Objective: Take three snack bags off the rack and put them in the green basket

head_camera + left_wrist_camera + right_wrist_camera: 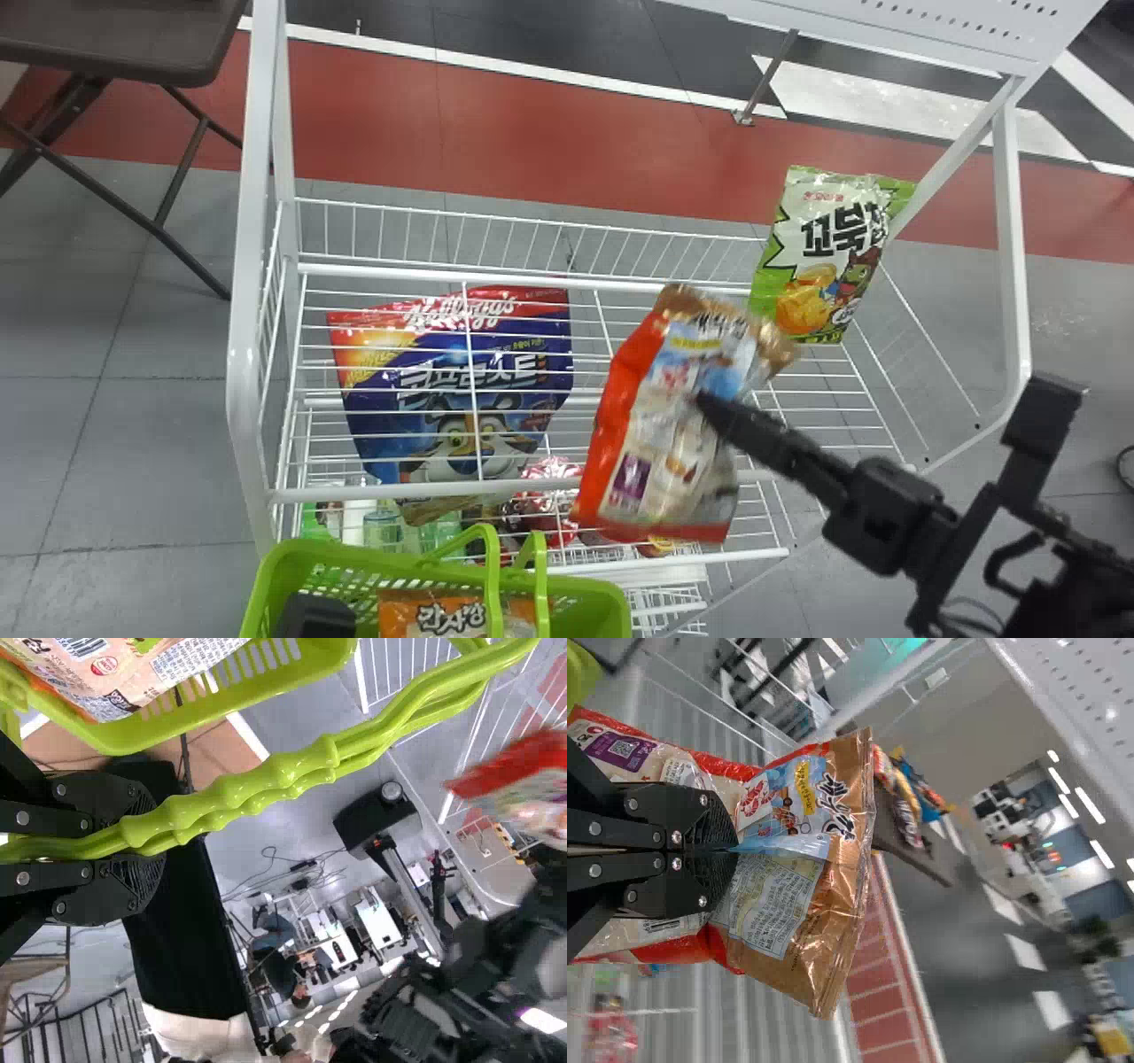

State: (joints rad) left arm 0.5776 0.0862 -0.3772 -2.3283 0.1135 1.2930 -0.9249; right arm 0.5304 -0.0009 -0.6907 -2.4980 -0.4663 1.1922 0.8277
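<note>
Right gripper (735,850) pinches the red snack bag (664,434); swing it left to the green basket (266,580), clear the handles (283,771) clamped by the left gripper (146,840), and lower gently.

A red snack bag with a gold top edge (651,478) is held aslant, clasped at its middle, by the right gripper above the white wire rack (244,354), which carries a blue-and-red bag (381,443) at left and a green-and-white bag (819,248) at right, as an orange bag (443,620) sits inside the green basket (585,611), handles (493,567) raised
</note>
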